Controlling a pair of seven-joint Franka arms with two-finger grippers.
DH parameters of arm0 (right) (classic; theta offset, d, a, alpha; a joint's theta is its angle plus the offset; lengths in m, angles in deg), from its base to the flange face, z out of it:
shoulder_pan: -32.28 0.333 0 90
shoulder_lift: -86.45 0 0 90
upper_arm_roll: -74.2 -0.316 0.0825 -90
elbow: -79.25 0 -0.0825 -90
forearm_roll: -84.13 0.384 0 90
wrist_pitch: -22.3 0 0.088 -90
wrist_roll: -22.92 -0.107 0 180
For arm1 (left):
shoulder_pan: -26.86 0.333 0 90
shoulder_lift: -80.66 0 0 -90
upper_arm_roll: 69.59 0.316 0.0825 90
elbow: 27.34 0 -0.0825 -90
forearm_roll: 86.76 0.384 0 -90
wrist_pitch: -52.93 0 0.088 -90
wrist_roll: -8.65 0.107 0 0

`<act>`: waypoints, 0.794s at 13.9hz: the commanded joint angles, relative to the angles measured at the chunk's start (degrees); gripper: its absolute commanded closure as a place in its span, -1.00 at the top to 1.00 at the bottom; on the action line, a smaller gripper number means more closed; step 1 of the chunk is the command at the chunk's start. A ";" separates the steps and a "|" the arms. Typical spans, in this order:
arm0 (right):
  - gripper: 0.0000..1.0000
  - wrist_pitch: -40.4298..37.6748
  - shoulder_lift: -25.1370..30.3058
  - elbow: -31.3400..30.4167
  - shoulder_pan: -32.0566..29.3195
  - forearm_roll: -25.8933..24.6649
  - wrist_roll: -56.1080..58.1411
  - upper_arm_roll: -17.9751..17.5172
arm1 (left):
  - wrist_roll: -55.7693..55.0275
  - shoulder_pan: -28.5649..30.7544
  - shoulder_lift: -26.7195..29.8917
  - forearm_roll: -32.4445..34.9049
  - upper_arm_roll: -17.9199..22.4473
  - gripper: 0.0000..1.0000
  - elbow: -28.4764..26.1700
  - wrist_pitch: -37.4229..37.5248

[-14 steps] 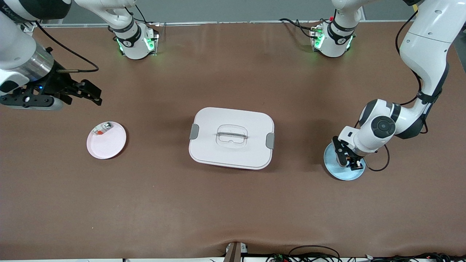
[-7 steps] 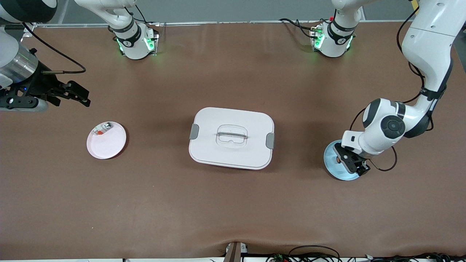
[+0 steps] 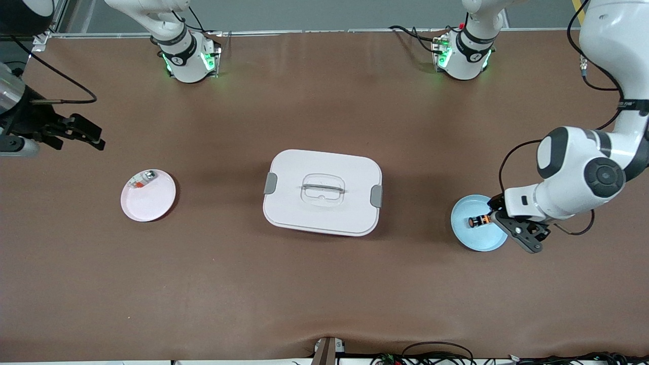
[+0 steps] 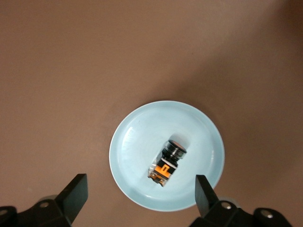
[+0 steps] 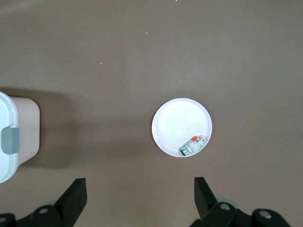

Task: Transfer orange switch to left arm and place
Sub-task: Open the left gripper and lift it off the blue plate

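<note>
The orange switch (image 3: 478, 221) lies on its side on a light blue plate (image 3: 469, 235) at the left arm's end of the table. My left gripper (image 3: 516, 229) is open and empty, up in the air over the plate's edge. In the left wrist view the switch (image 4: 168, 163) lies on the plate (image 4: 137, 146), apart from my left gripper (image 4: 140, 191). My right gripper (image 3: 96, 136) is open and empty, over bare table at the right arm's end; it also shows in the right wrist view (image 5: 140, 189). The white box (image 3: 322, 191) stands mid-table.
A pink plate (image 3: 152, 200) near the right arm's end holds a small silvery piece with a red bit (image 3: 142, 179). The right wrist view shows that plate (image 5: 177, 123), the piece (image 5: 193, 144) and a corner of the box (image 5: 12, 137).
My left gripper has let go of the switch, left it on the blue plate and lifted away toward its end of the table. My right gripper has drawn back toward its own end.
</note>
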 commanded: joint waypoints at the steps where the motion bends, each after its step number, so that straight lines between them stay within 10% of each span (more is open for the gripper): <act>1: 1.00 0.20 0.15 -0.42 -3.08 -0.74 4.76 -0.45 | -11.41 -0.06 0.57 -1.10 -1.37 1.00 5.75 8.20; 11: 1.00 0.02 -4.60 3.80 -3.01 -1.01 5.13 0.25 | -42.55 0.11 10.40 -1.01 -1.72 1.00 8.40 19.11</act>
